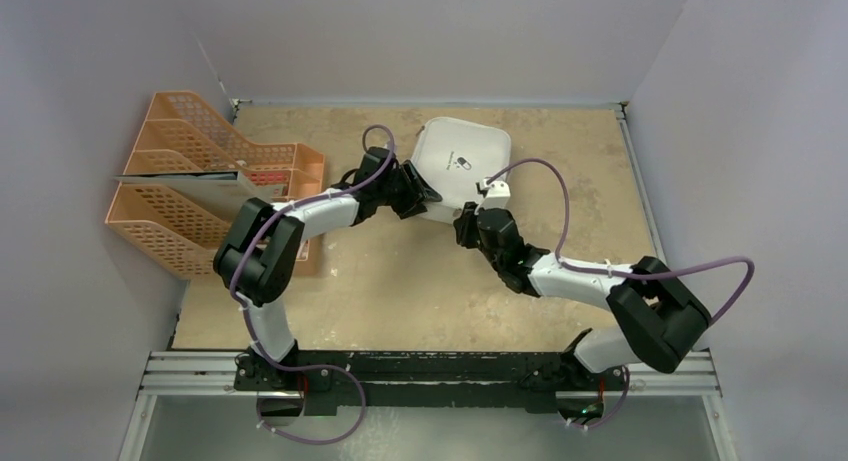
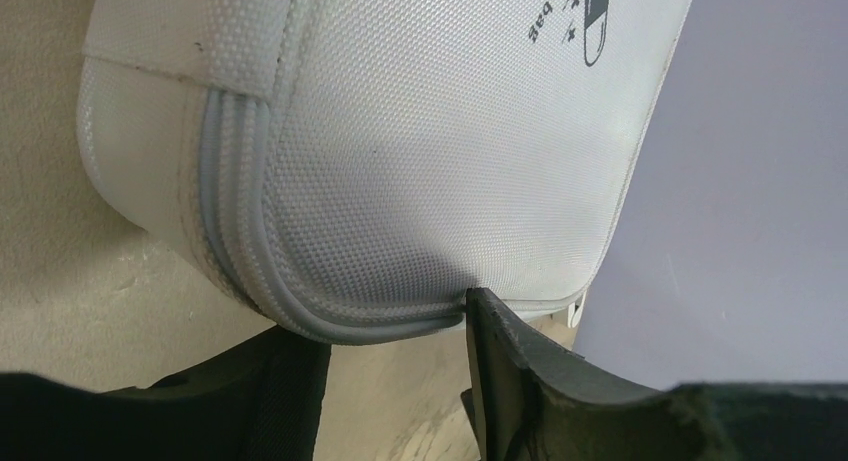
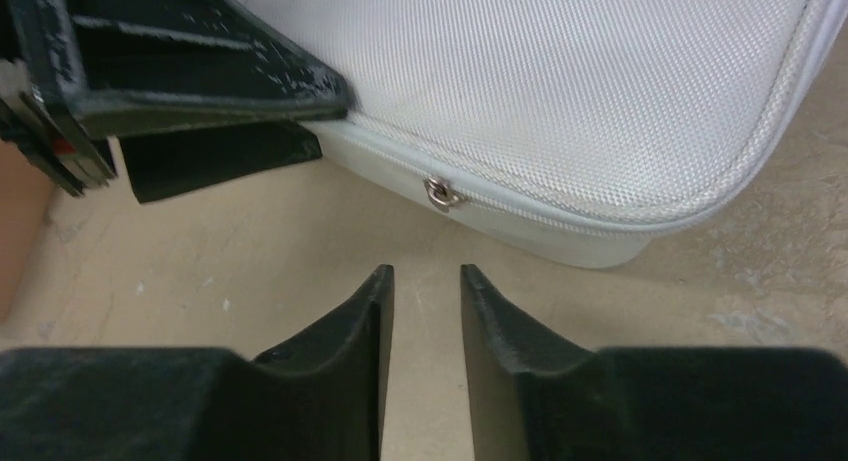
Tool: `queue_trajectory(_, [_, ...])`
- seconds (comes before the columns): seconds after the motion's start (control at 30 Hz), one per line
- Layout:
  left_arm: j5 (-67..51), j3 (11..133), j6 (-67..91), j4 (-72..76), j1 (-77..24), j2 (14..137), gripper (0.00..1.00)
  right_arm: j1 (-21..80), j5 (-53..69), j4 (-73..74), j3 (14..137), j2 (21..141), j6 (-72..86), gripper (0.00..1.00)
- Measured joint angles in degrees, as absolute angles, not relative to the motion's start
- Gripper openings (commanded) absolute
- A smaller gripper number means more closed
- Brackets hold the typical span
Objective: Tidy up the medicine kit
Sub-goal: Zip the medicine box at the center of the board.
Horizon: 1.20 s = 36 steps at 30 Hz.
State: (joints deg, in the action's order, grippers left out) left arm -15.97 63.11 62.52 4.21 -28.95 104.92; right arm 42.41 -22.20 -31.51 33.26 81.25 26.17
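While zipped shut, medicine kit (image 1: 460,159) lies flat at the far middle of the table (image 1: 400,281). Left gripper (image 2: 400,331) straddles its near-left corner, jaws apart; right gripper (image 3: 427,291), slightly parted and empty, sits just short of the zip pull (image 3: 440,193). Orange mesh file trays (image 1: 190,181) stand far left.

The medicine kit (image 2: 400,151) fills most of the picture. It is a white cloth case with a bumpy weave. Its zip runs in a curve around the corner at 7 o'clock. A small dark pill drawing and some letters sit at 1 o'clock. Two black fingers (image 2: 520,376) of the left gripper (image 2: 400,371) come up from 6 o'clock. One tip touches the case's bottom edge, and the other sits just under it. The tan counter (image 2: 60,271) shows at 9 o'clock. A pale wall (image 2: 760,201) fills 3 o'clock.
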Motion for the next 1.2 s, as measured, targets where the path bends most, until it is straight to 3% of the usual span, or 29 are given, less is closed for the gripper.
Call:
queue_trajectory(0.23, [-15.0, 63.7, 63.5, 4.2, -29.0, 105.1, 0.41, 38.8, -15.8, -28.3, 33.4, 81.8, 26.9, 0.48])
queue_trajectory(0.43, [-14.9, 63.7, 64.4, 4.6, -29.0, 105.1, 0.39, 39.0, -15.5, -32.1, 34.2, 85.4, 26.4, 0.50])
queue_trajectory(0.77, [-15.3, 63.1, 65.5, 5.8, -29.1, 105.3, 0.39, 43.8, -26.8, -38.4, 38.0, 92.5, 24.0, 0.50])
queue_trajectory(0.93, [-15.3, 62.8, 65.7, 7.2, -29.1, 105.3, 0.38, 45.2, -33.1, -38.5, 40.6, 95.9, 22.9, 0.41])
queue_trajectory(1.2, [-15.2, 61.9, 66.5, 9.4, -29.1, 105.7, 0.38, 45.6, -40.0, -40.5, 42.1, 98.8, 18.0, 0.00])
